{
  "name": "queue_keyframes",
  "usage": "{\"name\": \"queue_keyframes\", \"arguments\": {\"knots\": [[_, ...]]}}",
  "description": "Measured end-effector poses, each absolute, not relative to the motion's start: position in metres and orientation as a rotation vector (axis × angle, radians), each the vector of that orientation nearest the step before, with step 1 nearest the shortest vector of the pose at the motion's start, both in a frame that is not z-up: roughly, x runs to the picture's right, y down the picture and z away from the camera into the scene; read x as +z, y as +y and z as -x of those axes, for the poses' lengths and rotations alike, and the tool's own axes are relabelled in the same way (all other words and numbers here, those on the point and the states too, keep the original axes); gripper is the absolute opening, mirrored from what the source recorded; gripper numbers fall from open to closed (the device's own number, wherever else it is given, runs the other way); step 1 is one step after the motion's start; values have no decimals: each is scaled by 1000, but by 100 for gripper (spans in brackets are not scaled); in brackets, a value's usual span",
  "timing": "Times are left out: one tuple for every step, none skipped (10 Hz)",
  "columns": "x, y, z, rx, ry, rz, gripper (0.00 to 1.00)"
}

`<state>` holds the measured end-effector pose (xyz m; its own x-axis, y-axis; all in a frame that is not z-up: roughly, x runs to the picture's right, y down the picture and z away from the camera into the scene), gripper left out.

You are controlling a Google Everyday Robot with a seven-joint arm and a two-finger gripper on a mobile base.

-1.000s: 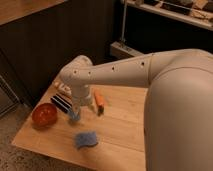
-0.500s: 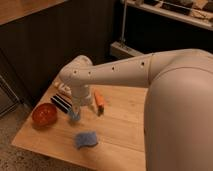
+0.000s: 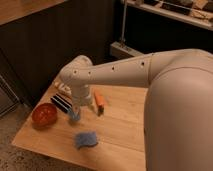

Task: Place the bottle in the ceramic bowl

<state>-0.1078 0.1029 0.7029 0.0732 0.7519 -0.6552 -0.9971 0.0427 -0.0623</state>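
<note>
1. the pincer (image 3: 75,108) hangs below the arm's wrist, well above the counter (image 3: 125,125), directly above a small blue cup (image 3: 74,117) and just right of the ceramic bowl (image 3: 36,116).
2. pincer state: partly apart; it does not appear to hold the bottle.
3. the bottle (image 3: 58,86) lies on the counter at the far left edge, behind the wrist, partly hidden, apart from the bowl.
4. the bowl interior shows no bottle.
5. progress, as judged: nothing completed. remaining steps: reach the bottle, grasp it, carry it to the bowl, release it.
</note>
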Motion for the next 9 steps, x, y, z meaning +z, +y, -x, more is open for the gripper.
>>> {"name": "queue_keyframes", "arguments": {"knots": [[703,103,108,1434,522,591,65],[703,103,108,1434,522,591,65],[703,103,108,1434,522,591,65],[703,103,108,1434,522,591,65],[703,103,108,1434,522,590,65],[703,102,108,1435,519,590,65],[703,96,111,1427,504,578,65],[705,90,118,1409,490,570,65],[710,81,128,1378,474,544,65]]}}
